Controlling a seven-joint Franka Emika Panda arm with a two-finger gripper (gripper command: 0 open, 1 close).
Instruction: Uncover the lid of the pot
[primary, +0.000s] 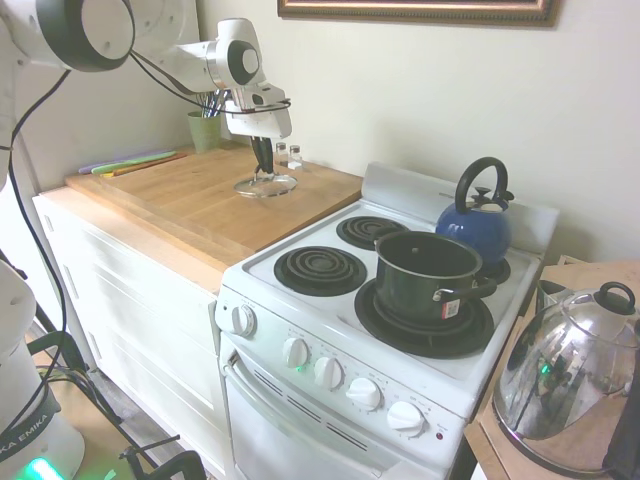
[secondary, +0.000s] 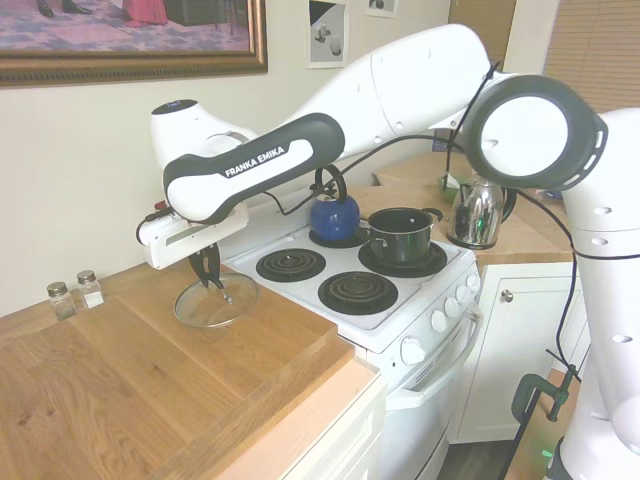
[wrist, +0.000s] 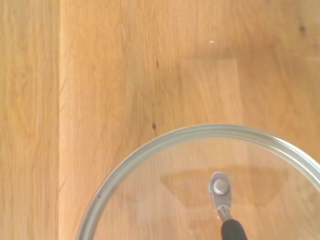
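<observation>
Gripper (secondary: 207, 272) pinches lid (secondary: 215, 301) handle above wooden counter (secondary: 120, 390); shakers (secondary: 75, 293) stand near, pot (secondary: 400, 234) open.

I see a white electric stove (primary: 330, 330) with four black coil burners and a row of white round knobs (primary: 329, 372) along its front panel. On its back right burner sits a blue enamel kettle (primary: 476, 224) with a black loop handle. To the right of the stove, a large shiny domed steel kettle (primary: 566, 385) stands on a wooden surface. To the left, I have a light wooden butcher-block countertop (primary: 190, 205) over white cabinets. Two small glass shakers (secondary: 75, 292) stand near the wall. A green cup of utensils (primary: 205, 128) sits in the far corner, with flat coloured strips (primary: 130, 161) lying beside it. A gilt-framed picture (secondary: 120, 40) hangs on the wall above.
</observation>
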